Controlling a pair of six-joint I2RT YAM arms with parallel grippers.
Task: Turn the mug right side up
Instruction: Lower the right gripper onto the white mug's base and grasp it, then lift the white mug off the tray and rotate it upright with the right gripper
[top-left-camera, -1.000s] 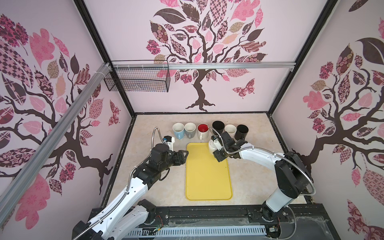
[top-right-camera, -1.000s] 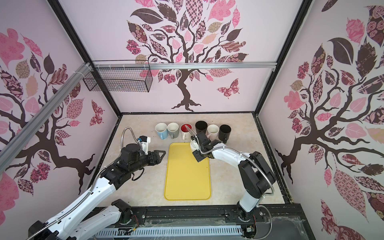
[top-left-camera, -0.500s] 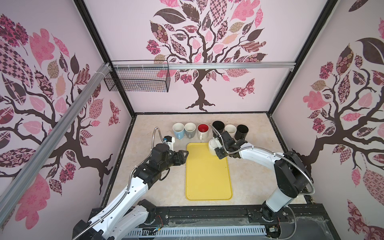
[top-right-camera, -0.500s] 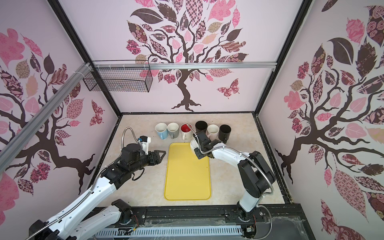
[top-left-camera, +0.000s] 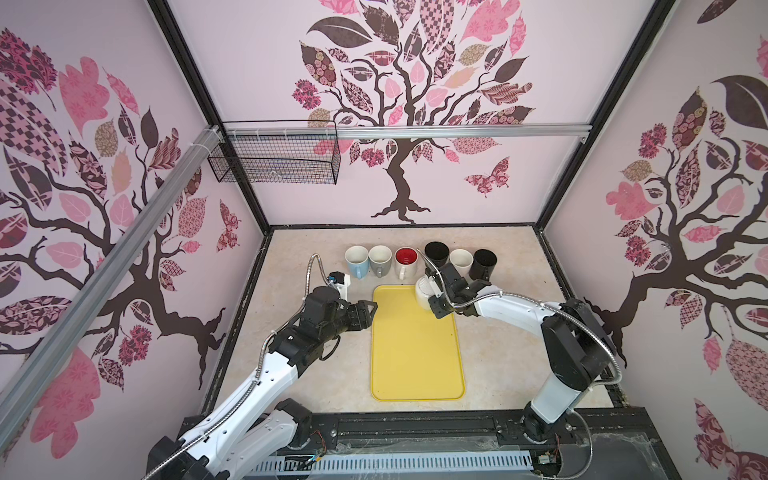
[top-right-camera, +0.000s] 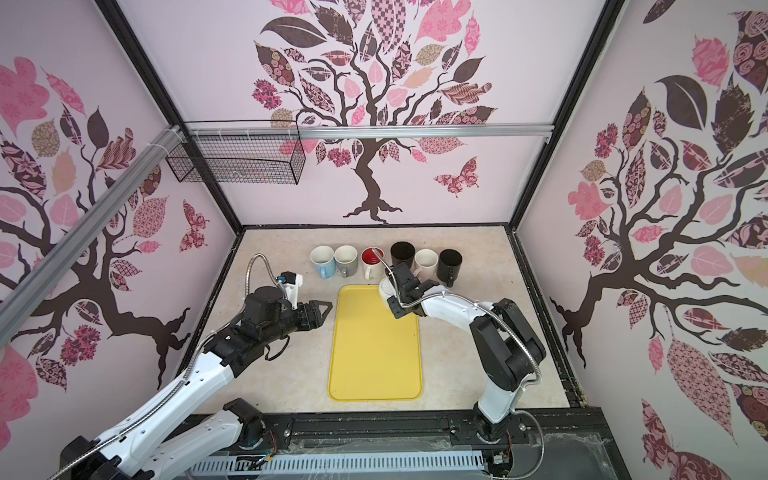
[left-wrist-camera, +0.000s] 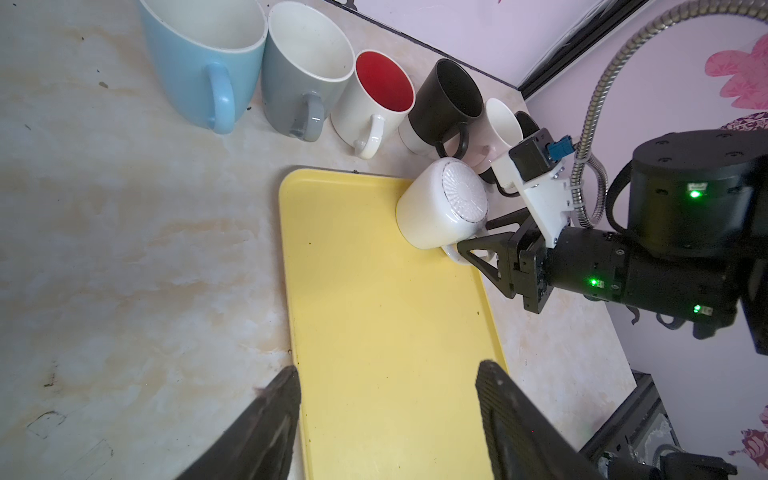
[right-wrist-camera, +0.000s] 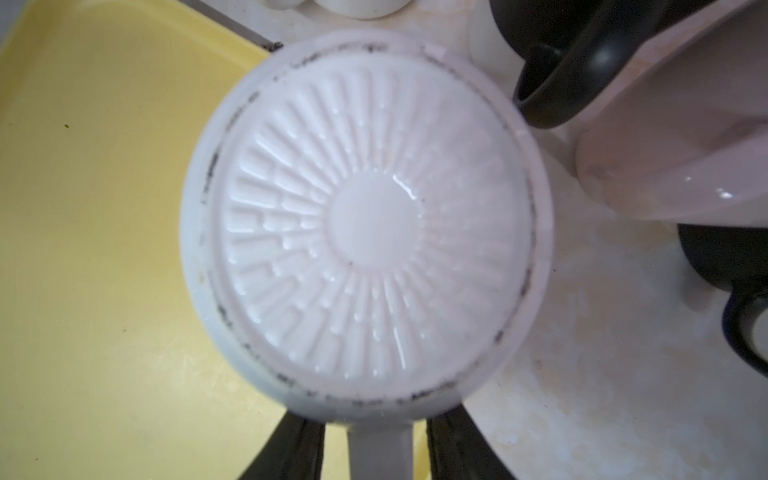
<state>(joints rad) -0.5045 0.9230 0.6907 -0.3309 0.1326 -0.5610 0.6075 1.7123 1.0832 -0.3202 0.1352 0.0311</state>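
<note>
A white mug (top-left-camera: 423, 290) (top-right-camera: 385, 289) (left-wrist-camera: 440, 208) stands base up on the far right corner of the yellow tray (top-left-camera: 415, 365) (top-right-camera: 374, 365) (left-wrist-camera: 374, 311). Its ribbed base (right-wrist-camera: 374, 216) fills the right wrist view. My right gripper (top-left-camera: 433, 297) (top-right-camera: 393, 301) (left-wrist-camera: 476, 239) (right-wrist-camera: 376, 432) has one finger on each side of the mug's handle (right-wrist-camera: 380, 453), with a thin gap showing on both sides. My left gripper (top-left-camera: 372, 309) (top-right-camera: 328, 309) (left-wrist-camera: 388, 374) hovers open at the tray's left edge, with nothing between its fingers.
Several upright mugs stand in a row just beyond the tray: blue (top-left-camera: 356, 261), grey (top-left-camera: 380, 259), red inside (top-left-camera: 406, 262), black (top-left-camera: 437, 253), white (top-left-camera: 461, 261), black (top-left-camera: 484, 262). The black mug's handle (right-wrist-camera: 582, 70) is close to the white mug. A wire basket (top-left-camera: 274, 160) hangs on the back wall.
My right gripper's jaws have narrowed around the white mug's handle. The left arm and the mug have not visibly moved.
</note>
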